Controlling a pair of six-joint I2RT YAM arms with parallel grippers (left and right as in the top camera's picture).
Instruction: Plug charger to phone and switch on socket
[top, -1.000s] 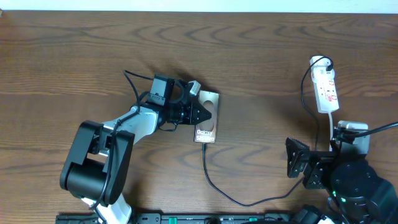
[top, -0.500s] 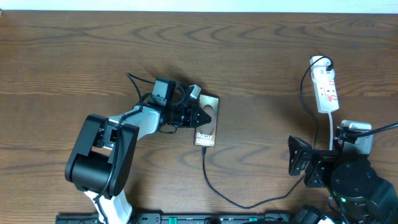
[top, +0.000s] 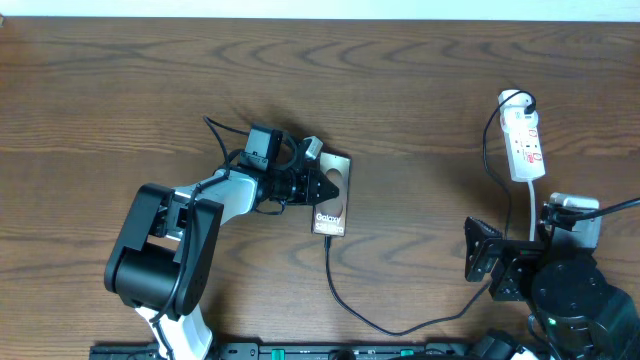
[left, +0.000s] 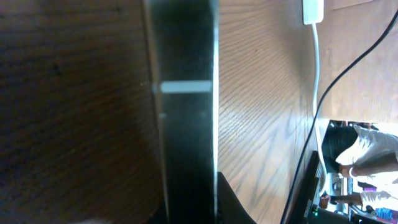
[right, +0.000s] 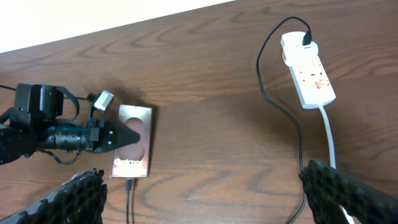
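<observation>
The grey-brown phone (top: 333, 205) with white Galaxy lettering is held in my left gripper just above mid-table. My left gripper (top: 322, 186) reaches in from the left, shut, its tips over the phone's upper half. In the left wrist view the phone (left: 183, 93) is a dark band seen edge-on. The black charger (top: 345, 302) has its tip at the phone's lower end, curves right along the front and rises to a white plug (top: 514, 98) in the white socket (top: 526, 142). My right gripper (right: 211, 205) hangs wide open with nothing in it, well short of the socket (right: 309, 78).
A thick white cord (top: 532, 200) runs from the socket down to the right arm's base (top: 575, 300). The left arm's dark body (top: 160, 255) stands at the front left. A white wall borders the table's far edge (right: 93, 18).
The left arm's body has shifted slightly right and the phone has moved a little with its tips. The right arm has hardly moved.
</observation>
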